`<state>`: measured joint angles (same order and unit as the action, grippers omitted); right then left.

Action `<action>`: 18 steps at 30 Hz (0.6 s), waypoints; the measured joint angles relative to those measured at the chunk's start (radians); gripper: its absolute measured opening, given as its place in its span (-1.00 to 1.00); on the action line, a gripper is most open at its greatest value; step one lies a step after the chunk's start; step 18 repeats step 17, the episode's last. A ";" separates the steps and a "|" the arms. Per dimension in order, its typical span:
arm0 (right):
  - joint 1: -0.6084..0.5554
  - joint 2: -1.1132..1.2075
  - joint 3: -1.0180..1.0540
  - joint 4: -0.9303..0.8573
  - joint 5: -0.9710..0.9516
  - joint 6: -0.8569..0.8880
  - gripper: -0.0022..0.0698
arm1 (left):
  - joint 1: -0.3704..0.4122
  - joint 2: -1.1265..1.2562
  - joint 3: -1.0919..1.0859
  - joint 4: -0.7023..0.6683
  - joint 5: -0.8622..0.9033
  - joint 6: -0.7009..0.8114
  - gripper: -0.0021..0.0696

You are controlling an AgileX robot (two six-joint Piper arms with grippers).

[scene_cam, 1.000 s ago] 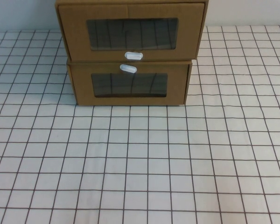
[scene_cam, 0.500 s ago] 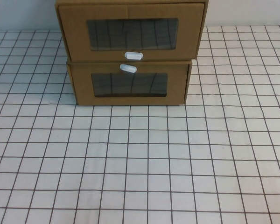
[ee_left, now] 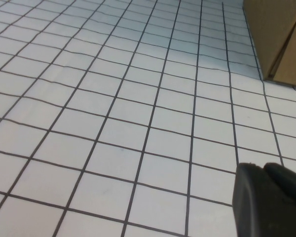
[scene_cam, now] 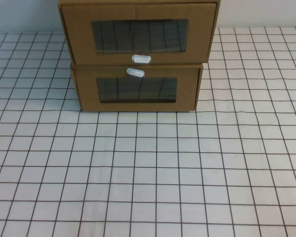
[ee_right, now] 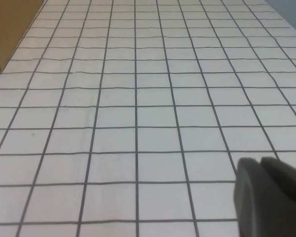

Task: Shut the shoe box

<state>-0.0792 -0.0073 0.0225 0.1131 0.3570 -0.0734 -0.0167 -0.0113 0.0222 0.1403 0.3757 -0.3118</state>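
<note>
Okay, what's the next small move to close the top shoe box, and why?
Probably bring one arm forward toward the shoe box front. The left gripper and the right gripper both hang over the checked cloth, short of it and the lower box, touching nothing.

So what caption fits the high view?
Two stacked brown cardboard windowed drawer boxes on gridded white tablecloth; neither gripper in sight.

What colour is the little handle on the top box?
White, clearest in the high view: the handle on the shoe box.
</note>
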 joint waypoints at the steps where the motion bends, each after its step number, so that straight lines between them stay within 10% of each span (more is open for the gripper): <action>1: 0.000 0.000 0.000 0.000 0.000 0.000 -0.98 | 0.000 0.000 0.000 0.000 0.000 0.000 -0.96; 18: 0.000 0.000 0.000 0.002 0.000 0.002 -0.98 | 0.000 0.000 0.000 0.006 0.000 0.000 -0.96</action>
